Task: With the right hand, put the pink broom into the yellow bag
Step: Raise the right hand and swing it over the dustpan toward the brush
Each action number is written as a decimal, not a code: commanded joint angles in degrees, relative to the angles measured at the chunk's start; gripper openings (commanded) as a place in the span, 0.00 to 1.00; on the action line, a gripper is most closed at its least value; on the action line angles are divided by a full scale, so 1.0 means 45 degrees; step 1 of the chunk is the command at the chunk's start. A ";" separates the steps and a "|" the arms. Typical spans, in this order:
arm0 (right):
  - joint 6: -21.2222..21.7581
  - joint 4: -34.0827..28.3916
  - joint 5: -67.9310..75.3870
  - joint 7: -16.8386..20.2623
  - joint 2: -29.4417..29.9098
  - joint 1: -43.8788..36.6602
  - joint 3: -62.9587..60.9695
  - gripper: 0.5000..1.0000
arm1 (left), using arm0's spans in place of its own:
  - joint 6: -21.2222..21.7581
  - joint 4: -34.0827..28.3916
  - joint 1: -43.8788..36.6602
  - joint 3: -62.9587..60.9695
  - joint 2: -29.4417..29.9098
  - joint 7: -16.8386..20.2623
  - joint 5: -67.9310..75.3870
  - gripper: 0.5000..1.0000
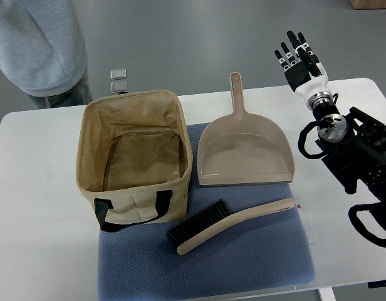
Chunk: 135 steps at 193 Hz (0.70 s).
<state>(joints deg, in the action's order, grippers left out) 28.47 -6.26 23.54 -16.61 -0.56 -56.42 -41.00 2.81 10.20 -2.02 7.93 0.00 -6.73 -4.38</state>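
The right robot hand (pixel 299 58) is hovering with fingers spread and empty; it should be reaching for the broom (pixel 234 223) handle, then lifting toward the open bag (pixel 135 150).

top view: sole camera | steep downward look from robot's side of the white rectangular table (pixel 36 188) | faces far edge and grey floor (pixel 199 37) beyond | moderately close; near edge cropped
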 commanded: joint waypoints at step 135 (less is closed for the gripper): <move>0.0040 -0.0131 -0.4858 0.0196 -0.0774 -0.2149 0.2782 0.97 | -0.0020 0.0585 0.0000 -0.0044 0.0000 0.0186 0.0037 1.00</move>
<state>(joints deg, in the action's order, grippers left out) 28.56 -6.45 8.77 -15.84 -2.79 -62.65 -32.47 2.74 12.11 -2.02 7.73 0.00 -5.80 -4.32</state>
